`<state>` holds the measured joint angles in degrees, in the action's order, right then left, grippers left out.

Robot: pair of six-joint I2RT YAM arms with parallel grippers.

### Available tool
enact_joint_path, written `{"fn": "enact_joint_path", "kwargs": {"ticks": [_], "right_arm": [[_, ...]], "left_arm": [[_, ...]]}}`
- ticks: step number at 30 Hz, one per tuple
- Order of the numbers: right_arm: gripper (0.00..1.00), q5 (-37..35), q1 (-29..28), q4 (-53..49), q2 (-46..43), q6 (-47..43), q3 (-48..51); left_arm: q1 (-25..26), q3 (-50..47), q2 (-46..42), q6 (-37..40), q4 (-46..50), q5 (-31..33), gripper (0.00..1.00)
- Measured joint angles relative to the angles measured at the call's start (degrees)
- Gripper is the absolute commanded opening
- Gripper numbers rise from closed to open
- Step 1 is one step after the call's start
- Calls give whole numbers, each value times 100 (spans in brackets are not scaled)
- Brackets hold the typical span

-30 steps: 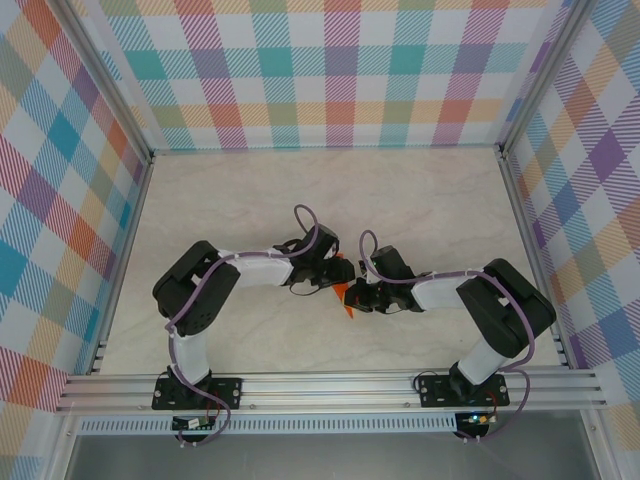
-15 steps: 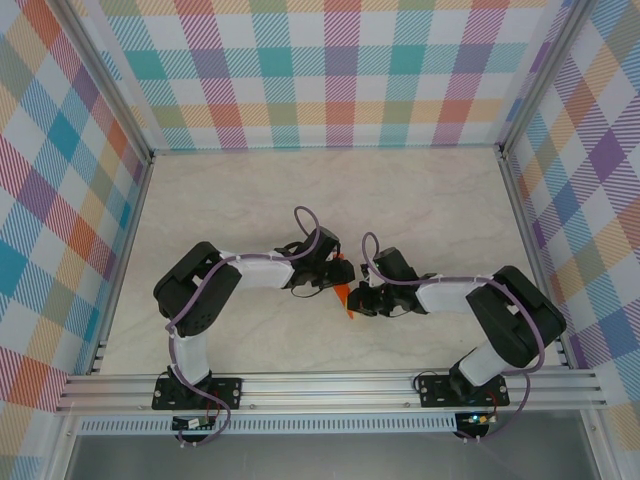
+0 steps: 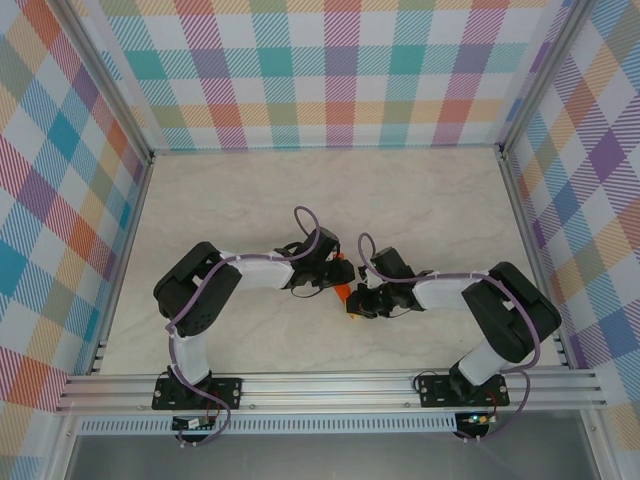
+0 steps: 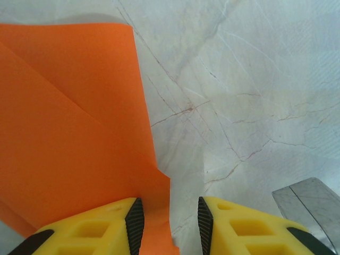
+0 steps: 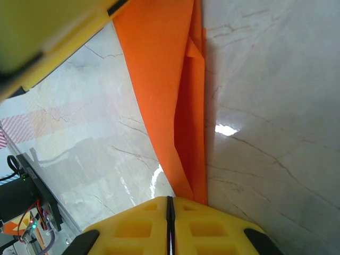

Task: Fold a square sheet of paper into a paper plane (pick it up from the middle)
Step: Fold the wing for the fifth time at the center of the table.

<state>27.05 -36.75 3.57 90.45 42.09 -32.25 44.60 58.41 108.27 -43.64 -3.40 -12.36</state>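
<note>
Overhead view, left to right. The left arm bends in from its base on the near rail (image 3: 330, 385), and the left gripper (image 3: 333, 278) sits low over the marbled tabletop (image 3: 250, 200), near the middle and pointing right. Just beside it, between the two grippers, lies the orange paper (image 3: 344, 291), most of it hidden from above. The right gripper (image 3: 357, 300) faces left from the other side, close to the left gripper.

Left wrist view. The paper fills the left half of the picture, with one diagonal crease running across it. A narrow tongue of the sheet runs down into the gap between the yellow fingers (image 4: 85, 231). The jaws stand partly apart, and bare tabletop shows in the right part of the gap. No pinch is visible.

Right wrist view. The paper is folded into layers and rises as a long, narrow band from the pads to the far edge of the picture, beside a blurred yellow body (image 5: 53, 37) at far left. The jaws are pressed together to a hairline seam, and the paper's near end passes under the fingertips to the right of it, so it appears pressed, not pinched.
</note>
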Motion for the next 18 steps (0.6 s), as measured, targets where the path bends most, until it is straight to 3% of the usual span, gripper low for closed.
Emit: {"fn": "enact_joint_path", "kwargs": {"ticks": [18], "right_arm": [[19, -190, 0, -87, -1010, 33, 833]], "left_arm": [[0, 15, 2, 105, 22, -2, 37]]}}
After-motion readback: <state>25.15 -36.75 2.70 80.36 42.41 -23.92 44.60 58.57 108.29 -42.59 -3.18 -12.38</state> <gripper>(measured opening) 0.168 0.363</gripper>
